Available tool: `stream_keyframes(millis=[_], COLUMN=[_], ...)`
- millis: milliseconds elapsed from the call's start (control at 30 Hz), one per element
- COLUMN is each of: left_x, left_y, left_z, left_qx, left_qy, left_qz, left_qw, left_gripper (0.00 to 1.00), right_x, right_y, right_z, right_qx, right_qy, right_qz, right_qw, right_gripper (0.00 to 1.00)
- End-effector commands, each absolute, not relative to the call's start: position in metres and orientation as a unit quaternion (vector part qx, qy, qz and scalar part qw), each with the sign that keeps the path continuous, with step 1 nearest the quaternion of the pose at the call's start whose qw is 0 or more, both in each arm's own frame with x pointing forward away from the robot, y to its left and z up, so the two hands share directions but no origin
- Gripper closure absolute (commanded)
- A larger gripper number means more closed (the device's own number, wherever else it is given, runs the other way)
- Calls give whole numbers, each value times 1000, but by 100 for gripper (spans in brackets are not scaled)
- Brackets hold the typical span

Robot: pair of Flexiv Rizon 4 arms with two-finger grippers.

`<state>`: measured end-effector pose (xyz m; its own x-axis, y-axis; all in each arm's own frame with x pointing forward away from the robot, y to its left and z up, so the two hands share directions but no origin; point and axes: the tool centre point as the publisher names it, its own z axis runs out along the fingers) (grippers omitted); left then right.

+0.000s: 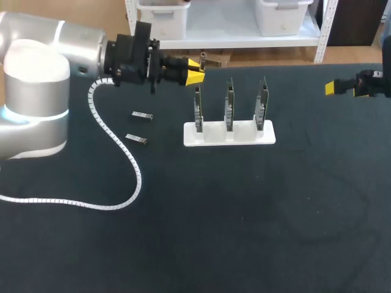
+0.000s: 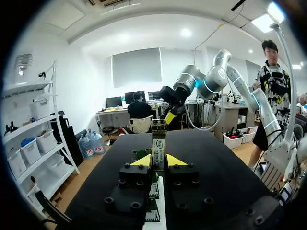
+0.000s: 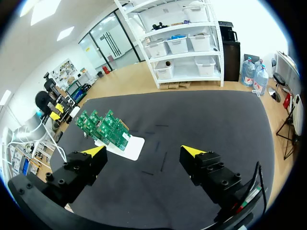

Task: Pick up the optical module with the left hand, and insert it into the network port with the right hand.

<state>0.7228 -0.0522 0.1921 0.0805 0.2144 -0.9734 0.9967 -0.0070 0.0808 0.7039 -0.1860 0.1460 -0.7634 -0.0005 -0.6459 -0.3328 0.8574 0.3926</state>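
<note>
My left gripper (image 1: 196,72) hovers above the leftmost of three upright green network boards (image 1: 198,110) in a white stand (image 1: 229,134). It is shut on a slim metal optical module (image 1: 211,61) that sticks out past the yellow tips. In the left wrist view the optical module (image 2: 159,143) stands clamped between both fingers of the left gripper (image 2: 159,161), with a board and the stand just under it. My right gripper (image 1: 336,89) hangs at the table's far right edge, well away from the boards. In its own view the right gripper (image 3: 144,152) is wide open and empty, with the boards (image 3: 103,128) ahead.
Two spare optical modules (image 1: 142,115) (image 1: 136,139) lie on the dark mat left of the stand. A white coiled cable (image 1: 116,143) trails from my left arm across the mat's left side. My right arm (image 2: 201,81) shows across the table in the left wrist view.
</note>
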Motion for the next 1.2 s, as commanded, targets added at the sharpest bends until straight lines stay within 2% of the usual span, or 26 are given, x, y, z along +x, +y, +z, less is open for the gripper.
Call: stream_keyframes(millis=[33,1200], left_x=[723,735], left_y=[-48,-55], left_z=[188,175], left_qx=[560,562], left_qy=[520,541], left_qz=[-430,-419], left_qw=[480,465], left_gripper=[100,100], right_x=[701,701], right_y=[-185,-185], right_z=[149,149], right_qx=[-89,-89], right_qy=[907,907], right_qz=[245,245], right_qw=[331,331], right_gripper=[0,0])
